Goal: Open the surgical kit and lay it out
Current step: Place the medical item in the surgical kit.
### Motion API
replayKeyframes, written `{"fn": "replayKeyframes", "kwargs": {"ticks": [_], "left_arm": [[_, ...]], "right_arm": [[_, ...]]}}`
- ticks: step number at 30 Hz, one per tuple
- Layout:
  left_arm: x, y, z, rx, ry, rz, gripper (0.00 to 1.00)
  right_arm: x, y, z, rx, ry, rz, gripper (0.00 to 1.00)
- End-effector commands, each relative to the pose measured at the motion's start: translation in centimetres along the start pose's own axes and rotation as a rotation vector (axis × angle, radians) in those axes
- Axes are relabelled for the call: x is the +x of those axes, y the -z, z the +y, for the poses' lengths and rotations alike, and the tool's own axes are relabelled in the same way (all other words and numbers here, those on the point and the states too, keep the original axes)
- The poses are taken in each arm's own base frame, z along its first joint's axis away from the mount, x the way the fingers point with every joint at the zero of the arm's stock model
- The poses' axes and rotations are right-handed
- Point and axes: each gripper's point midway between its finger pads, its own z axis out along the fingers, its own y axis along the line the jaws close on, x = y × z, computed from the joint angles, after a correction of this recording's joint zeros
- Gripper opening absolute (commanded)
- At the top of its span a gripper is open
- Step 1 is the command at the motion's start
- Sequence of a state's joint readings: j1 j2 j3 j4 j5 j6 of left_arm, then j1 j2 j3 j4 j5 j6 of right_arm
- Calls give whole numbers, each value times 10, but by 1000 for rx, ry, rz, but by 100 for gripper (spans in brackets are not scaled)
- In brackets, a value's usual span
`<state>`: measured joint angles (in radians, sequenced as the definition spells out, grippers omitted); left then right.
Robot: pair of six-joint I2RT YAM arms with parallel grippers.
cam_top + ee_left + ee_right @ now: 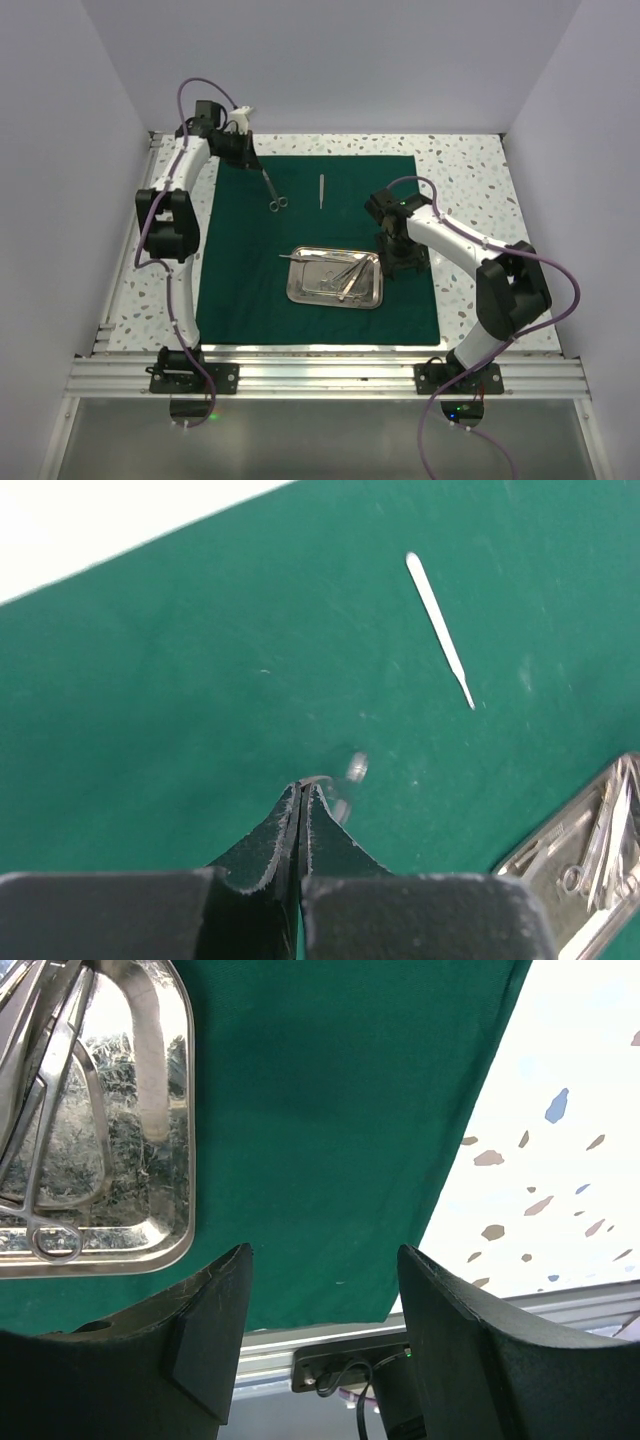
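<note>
The dark green drape [310,240] lies spread flat on the table. The shiny steel tray [367,296] sits on its near middle and holds several silver instruments [340,275]. My left gripper [250,160] is at the drape's far left, shut on the blade end of ring-handled scissors [273,192]. Their blurred rings [354,768] show just past my shut fingertips [302,785]. A slim silver instrument [321,190] lies on the drape to the right of them and shows in the left wrist view [438,628]. My right gripper [400,262] is open and empty, right of the tray [165,1160].
The speckled white tabletop [480,200] shows round the drape. An aluminium rail [330,375] runs along the near edge, with the arm bases on it. The drape's near right corner [440,1200] ends close to the rail [290,1345]. White walls enclose the table.
</note>
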<state>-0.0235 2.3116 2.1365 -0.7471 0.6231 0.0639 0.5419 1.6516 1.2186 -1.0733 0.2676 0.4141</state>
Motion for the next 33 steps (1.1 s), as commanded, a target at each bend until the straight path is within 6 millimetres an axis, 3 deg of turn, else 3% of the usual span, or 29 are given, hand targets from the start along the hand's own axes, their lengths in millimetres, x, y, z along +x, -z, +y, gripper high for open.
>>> {"fn": "replayKeyframes", "kwargs": {"ticks": [1,8,13,14,16,17,19,22,23,25,26,28,31,32,33], "left_arm": [[-2,-3,-18,99,-40,1,0],[14,-18,-7,40,-56,55,0],[12,-29,27,-204,-84,79,2],[12,-27,49,-351,-61,86,7],[-3,-23,66,-464,-44,33,31],[-8,-19,76,-529,-16,12,35],[-26,-14,76,-551,5,-64,46],[-57,13,65,-606,42,-188,54],[-76,34,49,-600,43,-253,54],[-79,43,32,-579,31,-283,54],[-90,55,5,-549,-11,-316,54],[-71,49,-13,-531,-33,-269,55],[-32,32,-60,-473,-80,-174,52],[-26,38,-76,-447,-77,-177,51],[6,29,-76,-438,-61,-116,49]], "right_arm": [[3,3,-2,-7,14,5,63],[6,2,-2,-8,18,10,63],[3,1,-2,-8,21,11,63],[3,1,0,-10,22,8,63],[2,0,0,-13,18,6,63],[2,0,0,-14,14,9,64],[2,0,1,-16,7,8,64],[-7,7,5,-35,-11,-17,65],[-11,10,8,-52,-19,-29,65],[-26,20,17,-108,-47,-86,65],[-29,25,26,-158,-51,-99,65],[-42,33,38,-225,-88,-145,65],[-58,36,59,-319,-146,-173,65],[-60,33,67,-341,-177,-163,65],[-62,31,74,-371,-191,-158,64]]}}
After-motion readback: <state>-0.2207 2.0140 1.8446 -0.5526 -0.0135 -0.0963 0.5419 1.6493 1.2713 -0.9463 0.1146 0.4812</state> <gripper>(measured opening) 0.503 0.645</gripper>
